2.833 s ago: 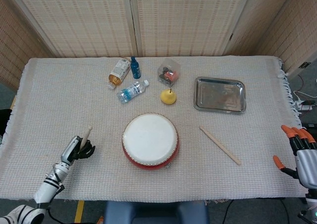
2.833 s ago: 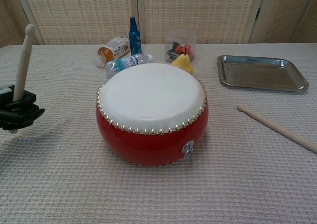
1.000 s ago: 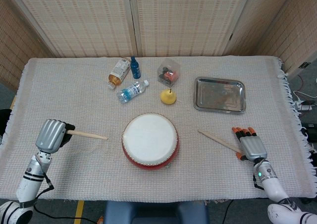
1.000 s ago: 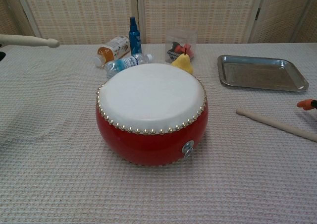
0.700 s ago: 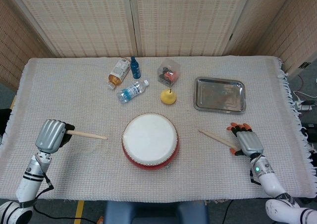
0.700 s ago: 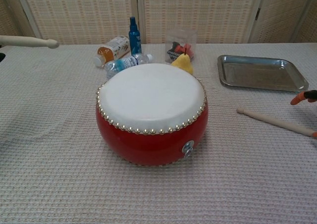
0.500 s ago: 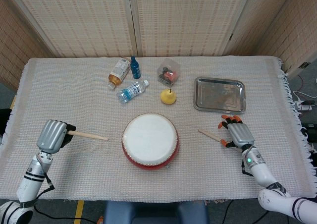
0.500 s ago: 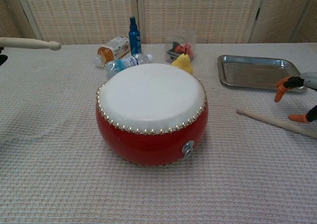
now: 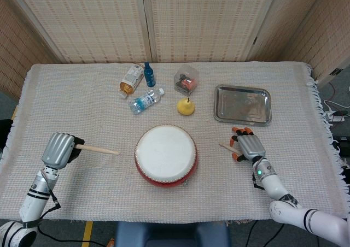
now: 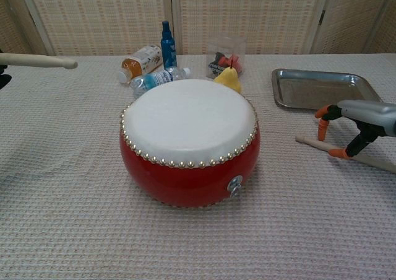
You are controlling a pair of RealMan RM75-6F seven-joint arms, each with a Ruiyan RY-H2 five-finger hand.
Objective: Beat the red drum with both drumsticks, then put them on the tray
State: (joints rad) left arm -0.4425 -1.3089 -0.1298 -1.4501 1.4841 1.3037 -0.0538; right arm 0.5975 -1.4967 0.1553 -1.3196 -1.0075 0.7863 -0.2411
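Drum point(image 9: 165, 155) sits mid-table, the tray point(image 9: 243, 104) at two o'clock from it. Left hand point(image 9: 58, 149) grips one stick point(image 9: 99, 148), aimed at the drum. Right hand point(image 9: 249, 146), fingers spread, holding nothing, straddles the second stick point(image 10: 312, 143) at three o'clock. Best to wrap around the shaft before lifting, I'd say, so it can't roll away.

Showing silver-grey backs on left hand point(image 9: 57, 148) and right hand point(image 9: 249, 146); orange fingertips point(image 10: 320, 113); white forearms, black-ringed.
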